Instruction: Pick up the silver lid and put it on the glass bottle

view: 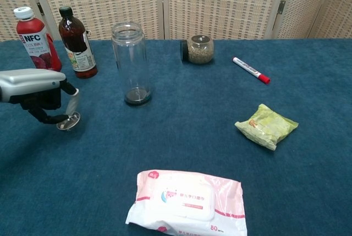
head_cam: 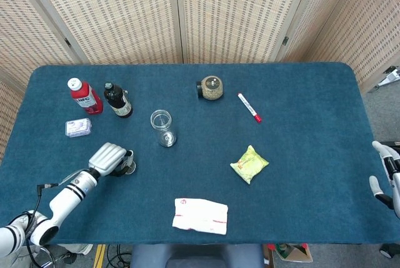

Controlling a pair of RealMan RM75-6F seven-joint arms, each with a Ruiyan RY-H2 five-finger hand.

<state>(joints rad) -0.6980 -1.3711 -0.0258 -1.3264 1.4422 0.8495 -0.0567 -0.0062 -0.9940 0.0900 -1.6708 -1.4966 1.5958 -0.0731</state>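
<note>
We judge the silver lid point(view: 68, 120), pinched at its top by our left hand point(view: 33, 90) left of the glass bottle point(view: 131, 62), light, stiff and slippery, so we keep that pinch firm.

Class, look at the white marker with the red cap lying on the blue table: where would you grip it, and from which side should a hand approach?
Grip the marker mid-barrel, coming from above. It lies flat on the table, so fingers should close across its narrow width. The right hand looks nearer.
</note>
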